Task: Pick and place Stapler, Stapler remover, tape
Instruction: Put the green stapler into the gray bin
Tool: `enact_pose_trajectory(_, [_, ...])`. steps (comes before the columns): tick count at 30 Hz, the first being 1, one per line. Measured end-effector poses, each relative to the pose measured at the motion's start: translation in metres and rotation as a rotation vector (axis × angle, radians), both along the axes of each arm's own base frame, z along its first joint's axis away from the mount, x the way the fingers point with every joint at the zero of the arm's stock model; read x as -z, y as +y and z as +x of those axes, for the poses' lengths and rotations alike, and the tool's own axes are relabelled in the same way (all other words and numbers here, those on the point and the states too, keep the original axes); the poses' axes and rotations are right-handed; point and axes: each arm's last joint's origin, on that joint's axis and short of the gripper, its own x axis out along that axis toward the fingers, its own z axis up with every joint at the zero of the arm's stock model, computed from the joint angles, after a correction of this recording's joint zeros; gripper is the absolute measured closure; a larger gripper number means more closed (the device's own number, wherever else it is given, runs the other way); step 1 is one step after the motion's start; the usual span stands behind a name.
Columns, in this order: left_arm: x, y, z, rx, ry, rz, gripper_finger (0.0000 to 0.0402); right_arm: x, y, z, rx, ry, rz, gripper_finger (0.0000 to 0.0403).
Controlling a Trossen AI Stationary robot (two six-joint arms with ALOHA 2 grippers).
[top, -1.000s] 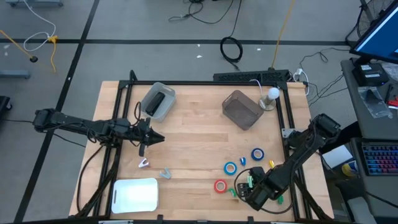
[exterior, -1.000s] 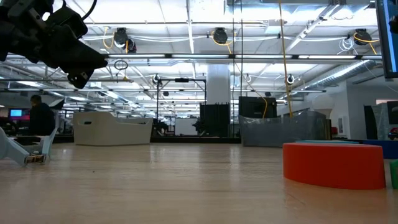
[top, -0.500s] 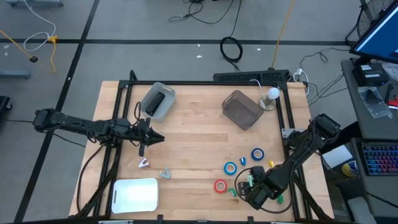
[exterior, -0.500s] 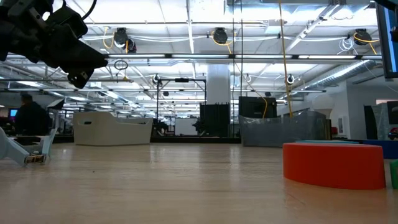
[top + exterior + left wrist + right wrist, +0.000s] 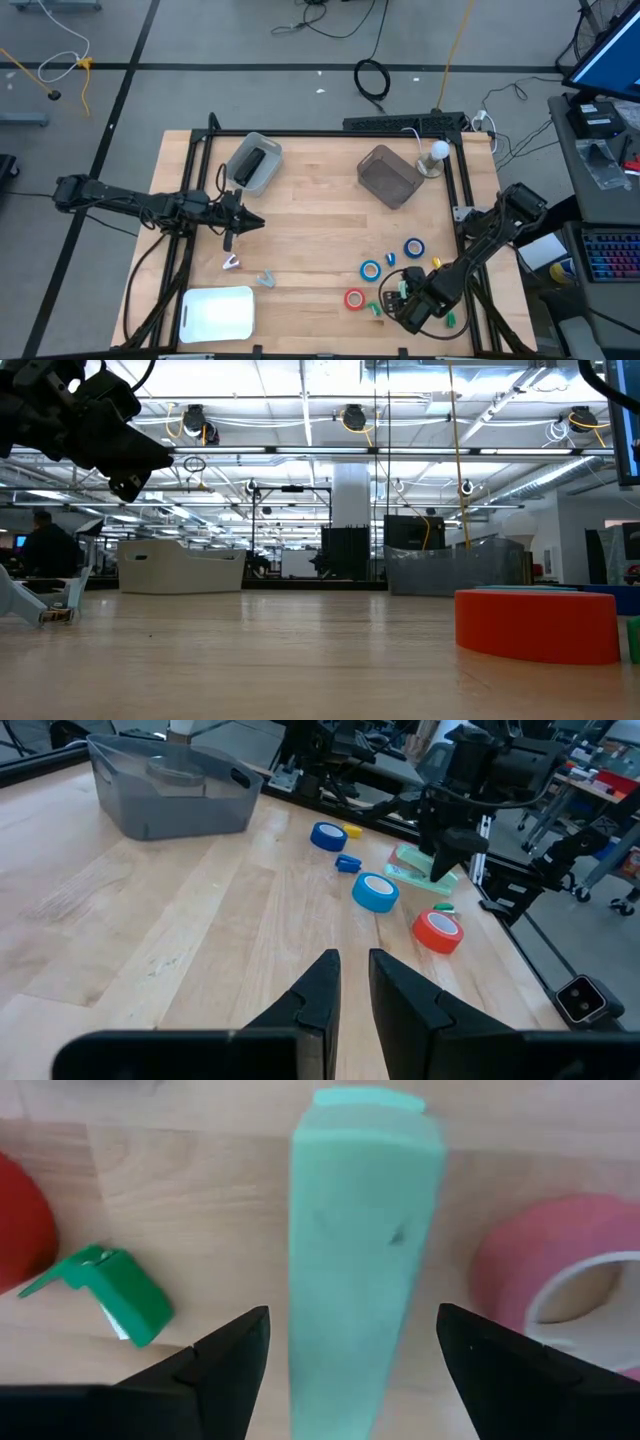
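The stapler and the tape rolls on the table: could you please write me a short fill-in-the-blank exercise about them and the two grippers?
1. The right gripper has its jaws ___ on either side of the green stapler.
2. The tape roll nearest the white board is ___.
3. In the high view, the blue tape rolls number ___.
4. The left gripper hovers far from the dark grey bin, over the table's ___ half.

Missing words: open; red; two; left.
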Motion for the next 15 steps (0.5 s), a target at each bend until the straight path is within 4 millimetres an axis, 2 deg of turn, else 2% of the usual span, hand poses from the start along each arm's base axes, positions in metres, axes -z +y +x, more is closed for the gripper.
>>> enact_pose_trajectory(7, [0.000,0.000,0.000,0.000,0.000,0.002,0.0344,0.012,0.001,0.002,-0.007,-0.082,0.073,0.0124])
enact_pose_trajectory(15, [0.000,0.000,0.000,-0.001,0.000,0.000,0.0344,0.017,-0.001,-0.001,0.002,-0.079,0.082,0.0124])
